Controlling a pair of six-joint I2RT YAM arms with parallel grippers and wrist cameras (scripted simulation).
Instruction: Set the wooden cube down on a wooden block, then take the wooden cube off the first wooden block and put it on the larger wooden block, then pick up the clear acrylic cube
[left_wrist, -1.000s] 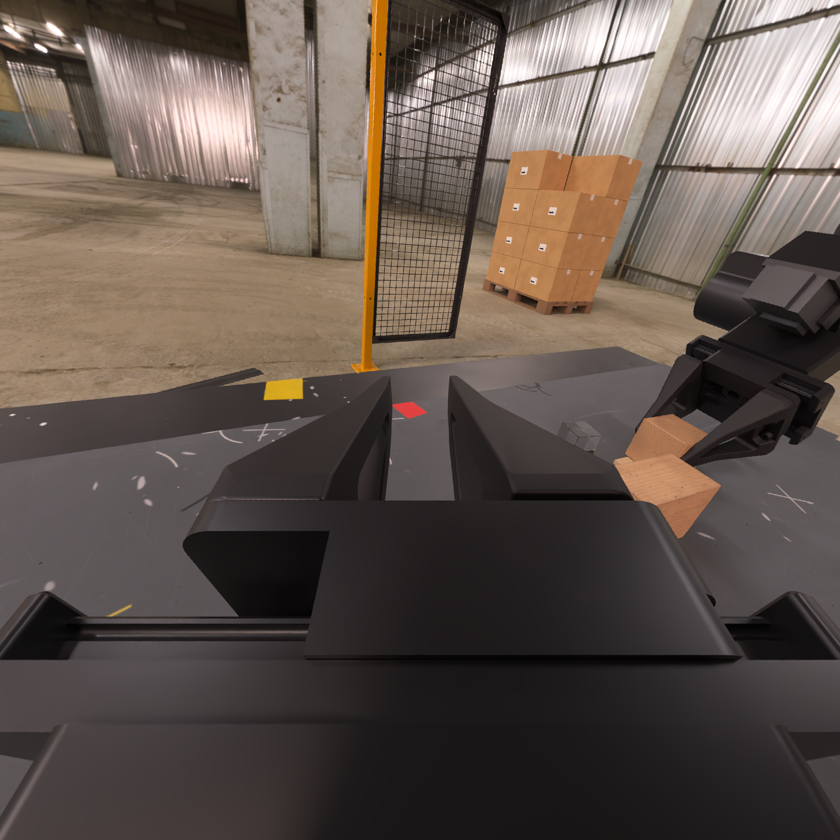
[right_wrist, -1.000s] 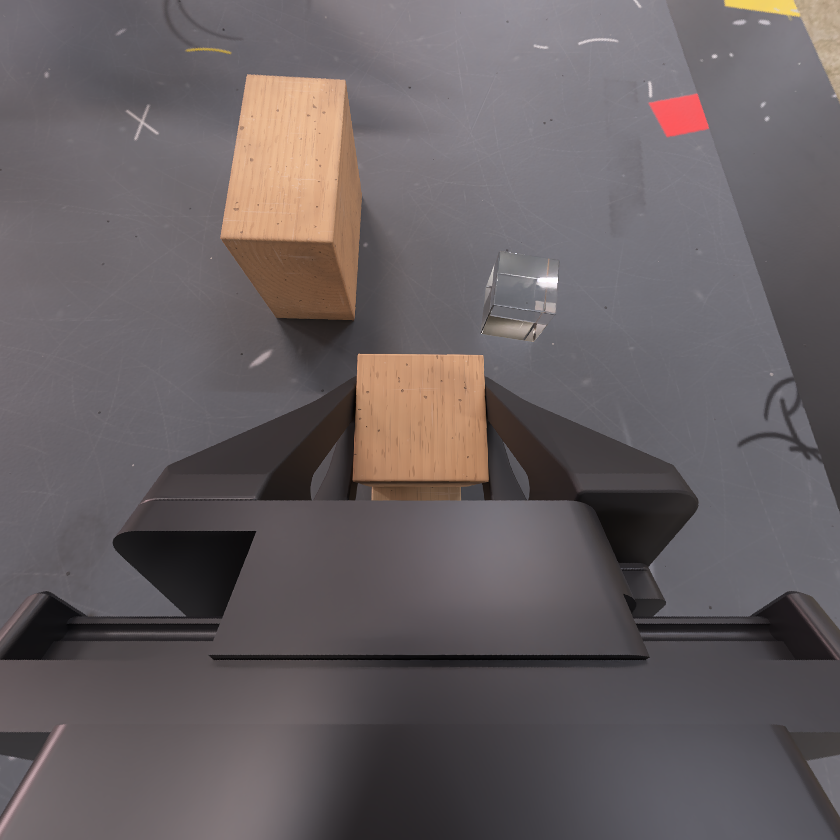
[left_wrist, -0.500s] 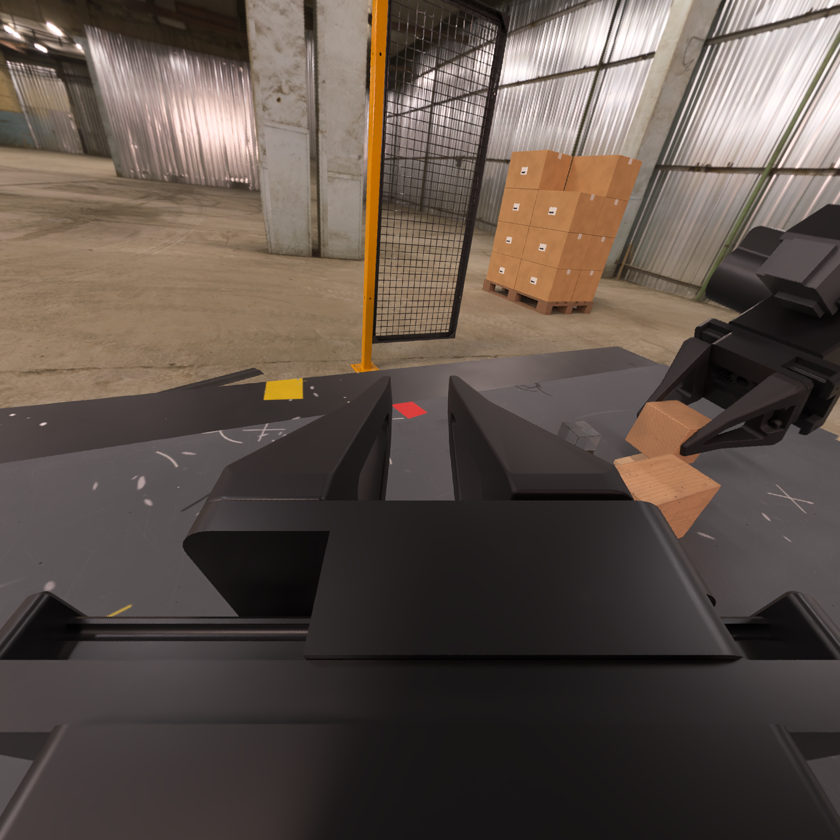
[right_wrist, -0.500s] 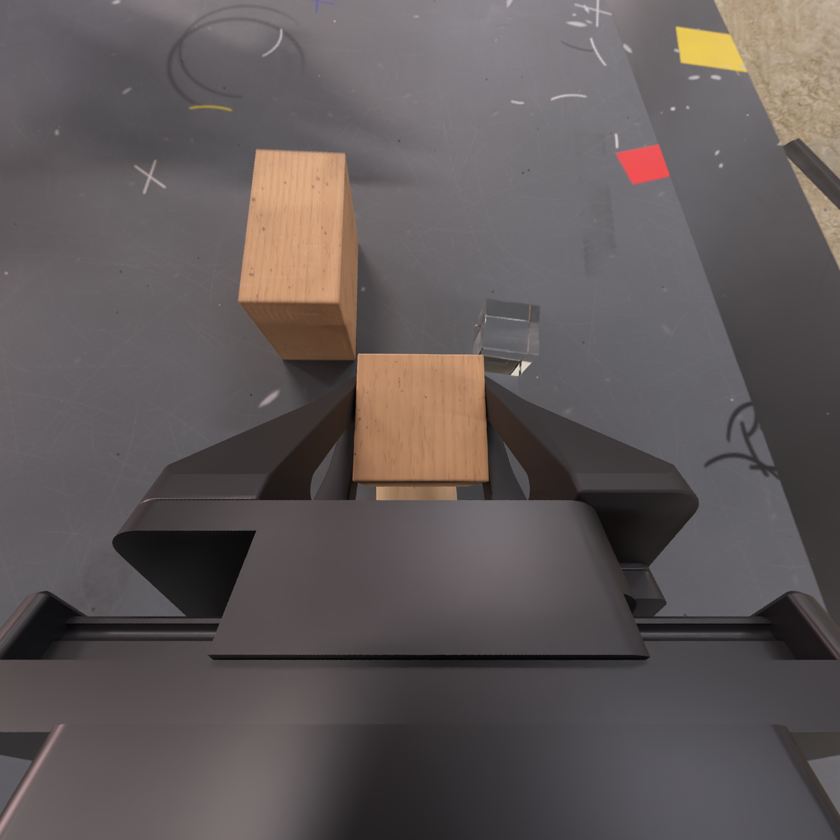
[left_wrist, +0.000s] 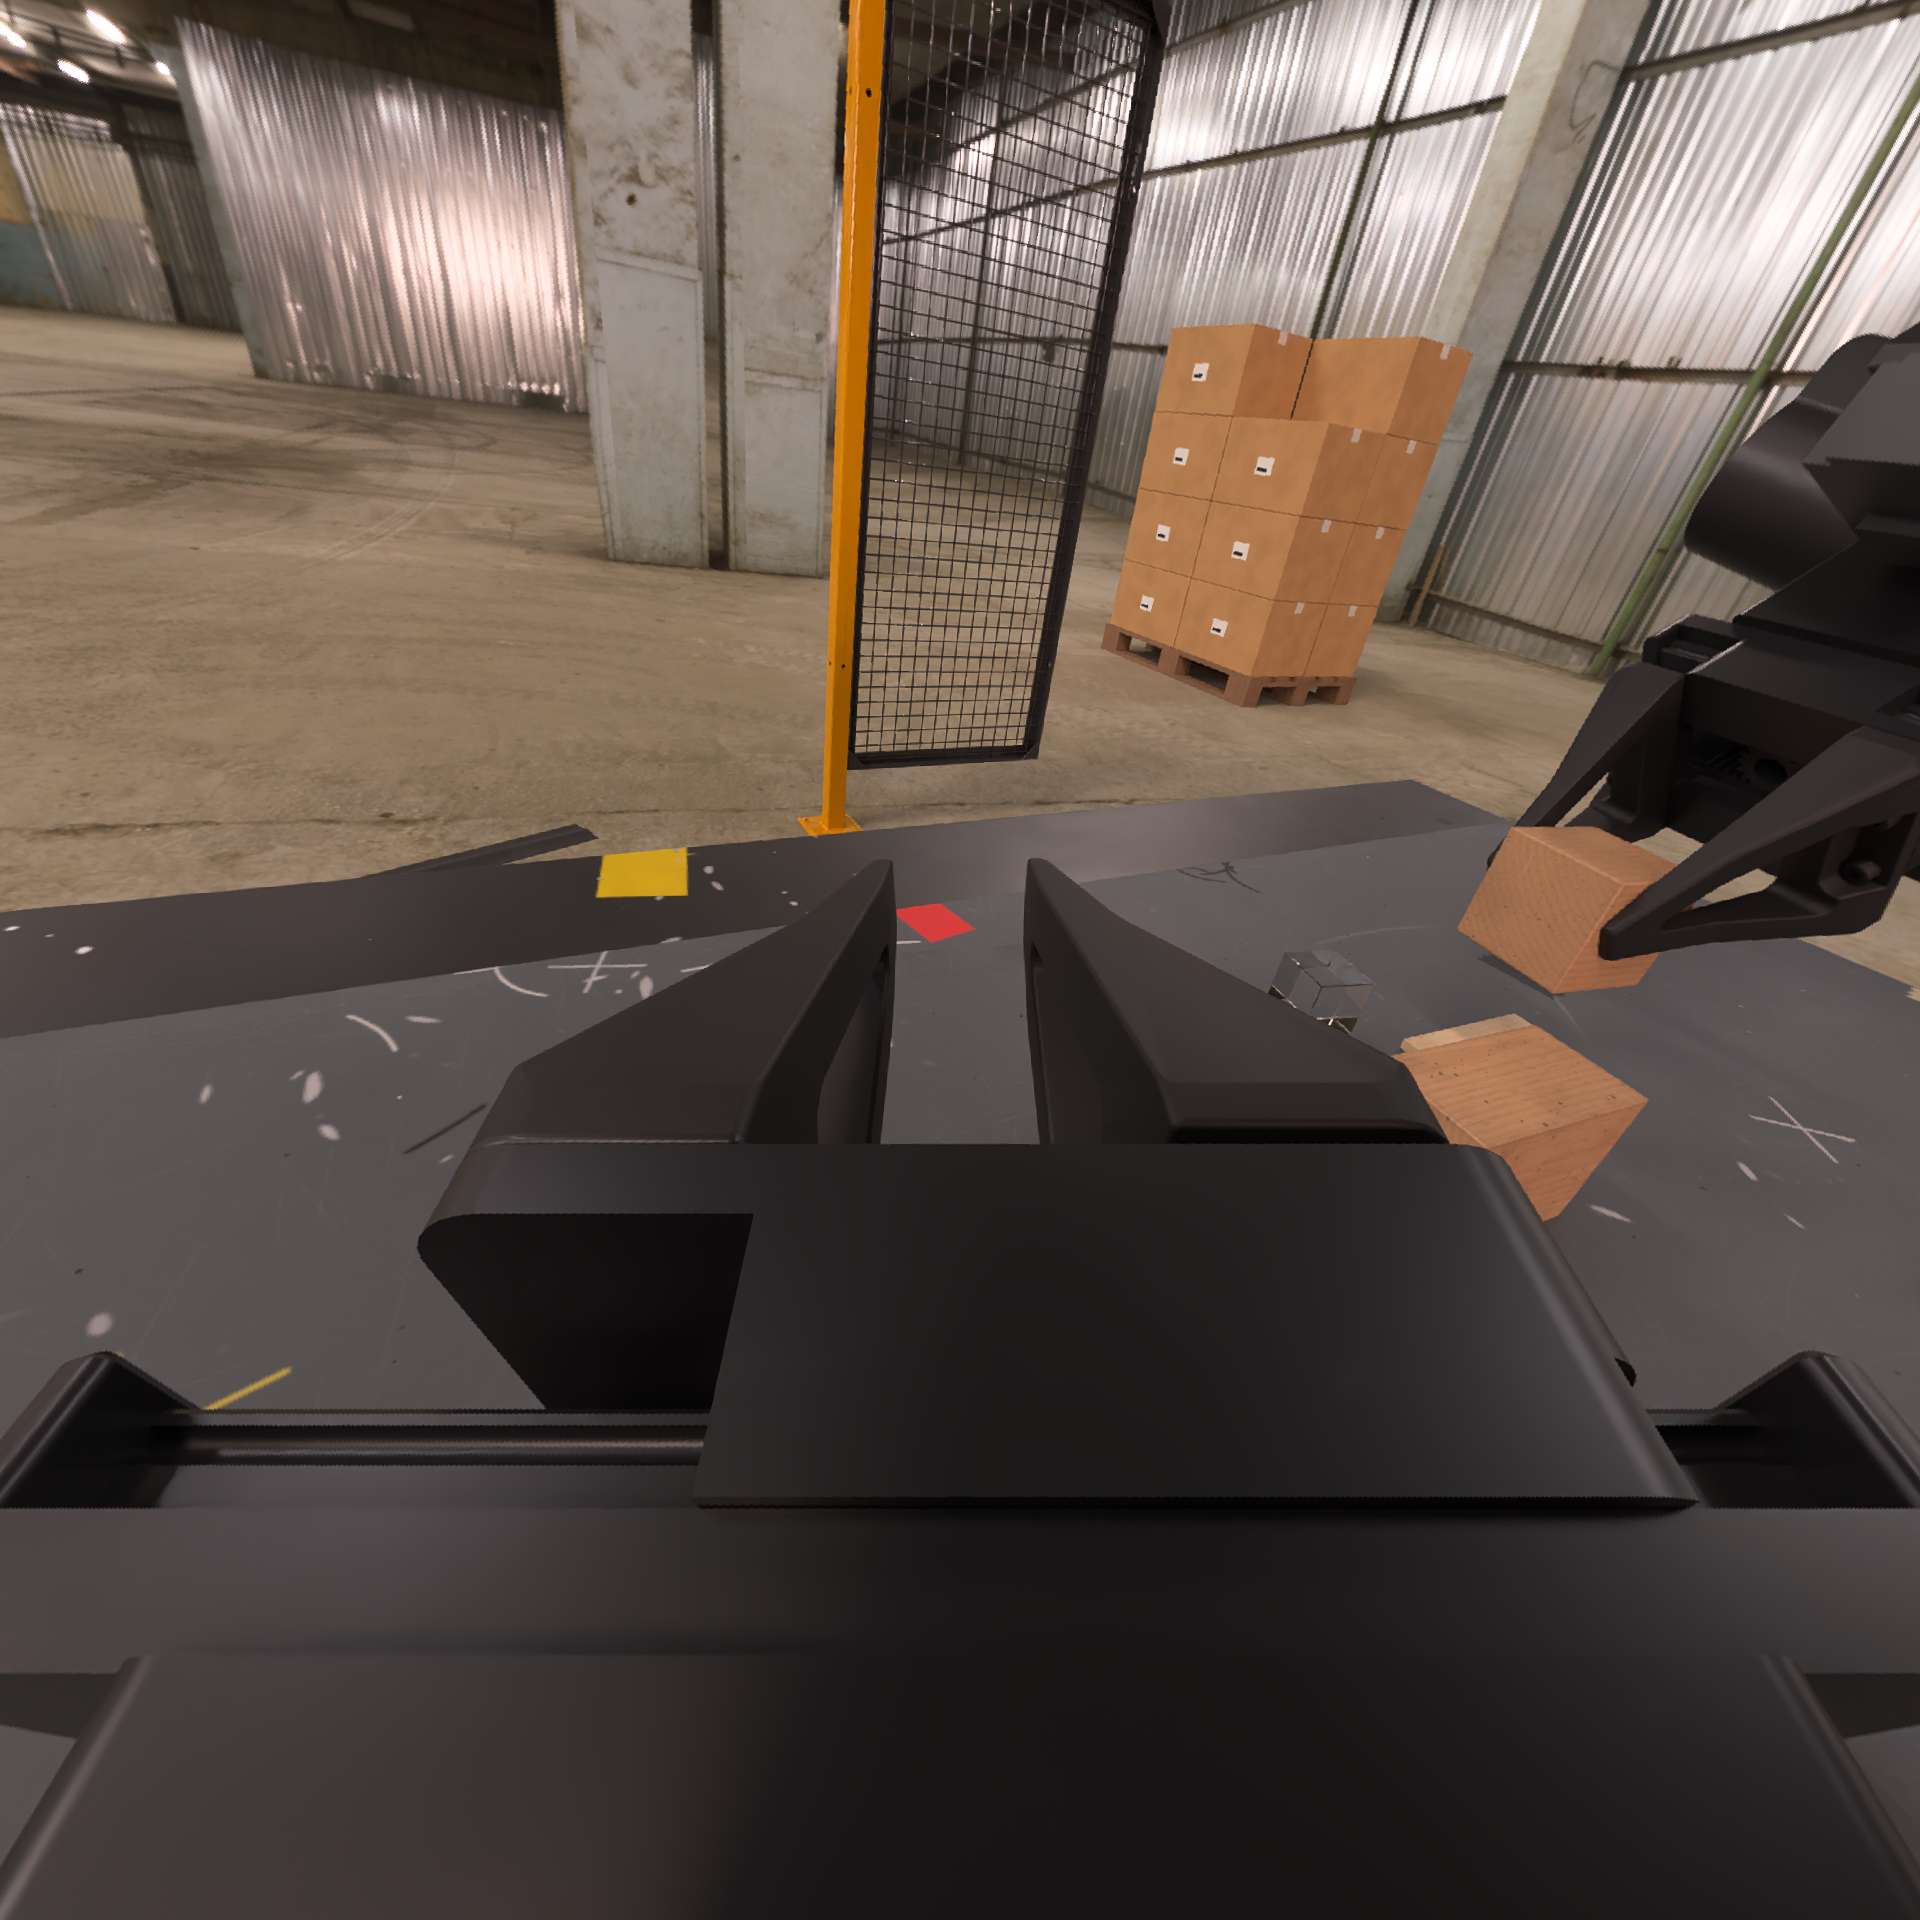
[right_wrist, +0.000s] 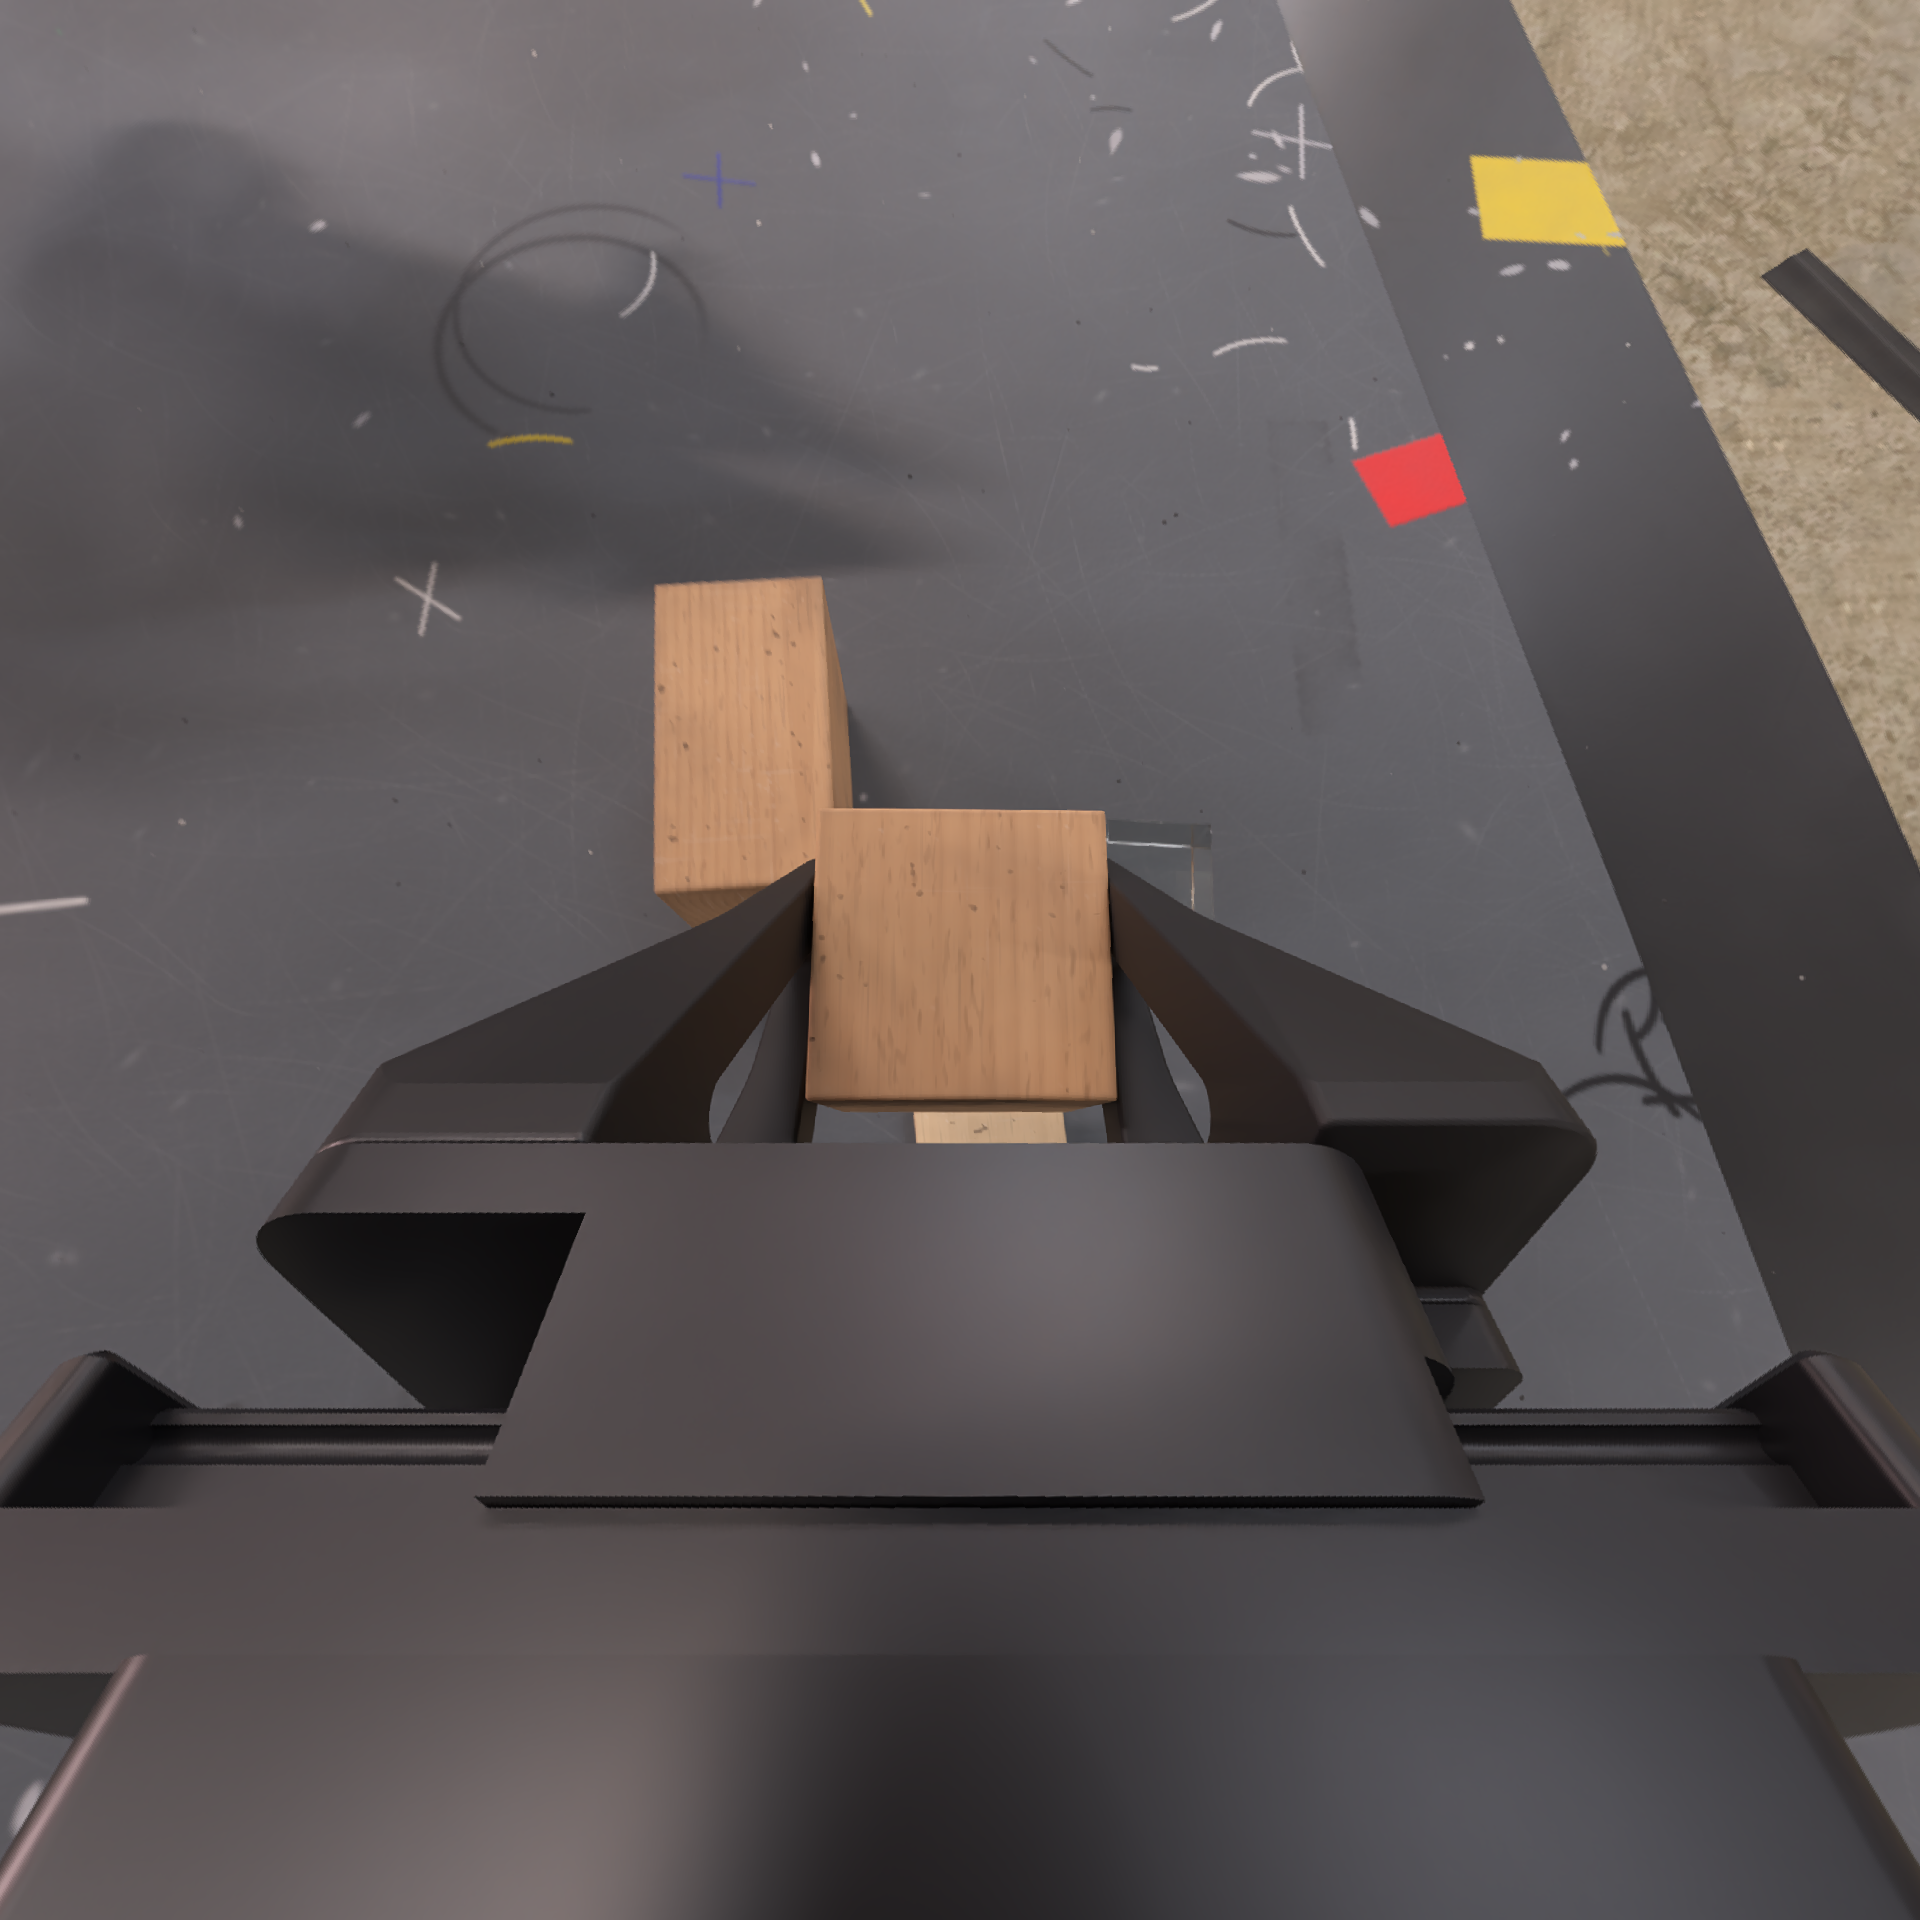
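Note:
My right gripper (right_wrist: 961, 894) is shut on the wooden cube (right_wrist: 961, 966) and holds it in the air above the table. A sliver of a pale wooden block (right_wrist: 987, 1127) shows just below the cube. The larger wooden block (right_wrist: 743, 748) lies on the table beyond and to the left. The clear acrylic cube (right_wrist: 1164, 857) sits to the right, partly hidden by my right finger. In the left wrist view the held cube (left_wrist: 1548, 925) hangs above the larger block (left_wrist: 1527, 1112), with the clear cube (left_wrist: 1320, 982) to its left. My left gripper (left_wrist: 961, 935) is slightly open and empty.
The dark table (right_wrist: 312, 935) bears chalk marks, a red square (right_wrist: 1410, 478) and a yellow square (right_wrist: 1543, 197) near its far edge. Beyond the edge stand an orange post with a mesh fence (left_wrist: 852, 416) and stacked cardboard boxes (left_wrist: 1278, 509).
My right gripper has risen with the wooden cube, off the pale block and away from the table. The left gripper has not moved.

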